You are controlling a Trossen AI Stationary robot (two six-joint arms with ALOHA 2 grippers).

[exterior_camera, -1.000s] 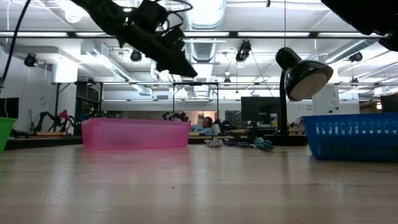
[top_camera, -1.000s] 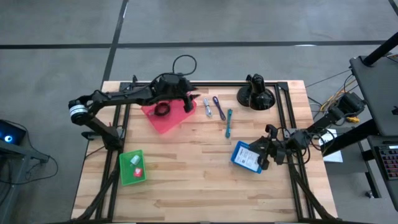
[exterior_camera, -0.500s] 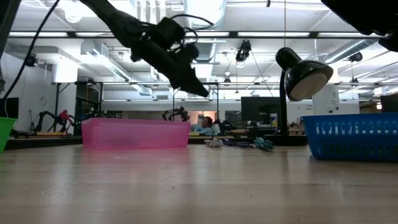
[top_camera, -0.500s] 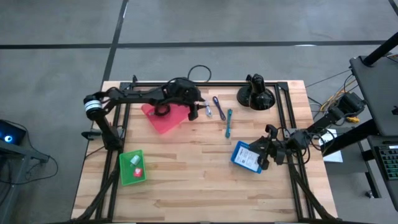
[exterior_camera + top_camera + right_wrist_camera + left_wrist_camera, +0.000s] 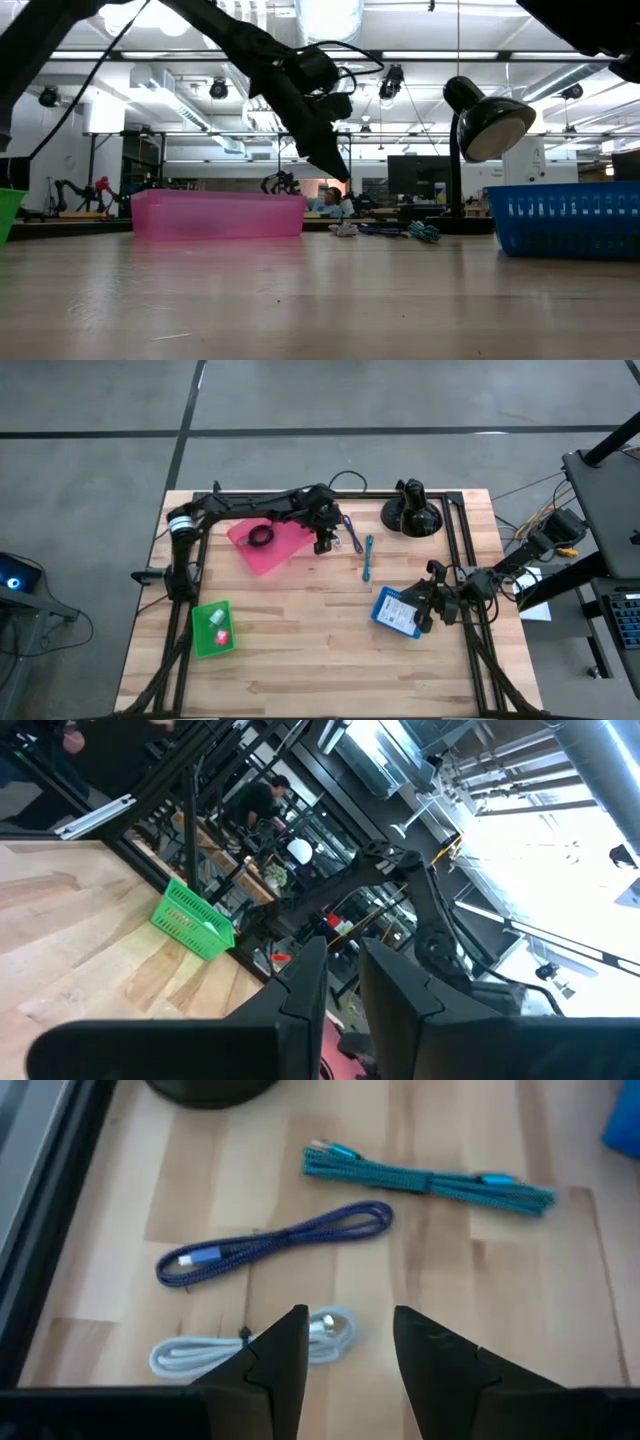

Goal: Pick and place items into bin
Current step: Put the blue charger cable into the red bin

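Above the far middle of the table: the left gripper (image 5: 322, 544) hangs in the air just past the pink bin's far corner, over the bundled cables.
Left fingers: spread apart with nothing between them; in the left wrist view the two dark fingers (image 5: 275, 1360) frame the white cable from above.
White cable (image 5: 200, 1352): a small tied bundle on the wood, directly under the left gripper, not touched.
Blue cable (image 5: 270, 1243): a long braided bundle lying just beyond the white one, apart from it.
Teal cable (image 5: 430, 1178): a braided bundle lying farther out again, near the black desk lamp.
Pink bin (image 5: 268, 545): sits tilted on the far left half of the table, with a black coiled cable (image 5: 261, 536) inside it.
Green bin (image 5: 212, 628): near the left front of the table, holding a small red block (image 5: 222, 639) and a pale piece.
Blue bin (image 5: 396, 611): on the right half of the table, just beside the right gripper.
Right gripper (image 5: 424, 606): waits high at the blue bin's right edge; its fingers (image 5: 305, 982) stand close together with only a narrow gap, and nothing is seen between them.
Black desk lamp (image 5: 411, 513): at the far edge, right of the cables.
Low view: the left arm (image 5: 290, 85) slants down from above, its tip clear of the table.
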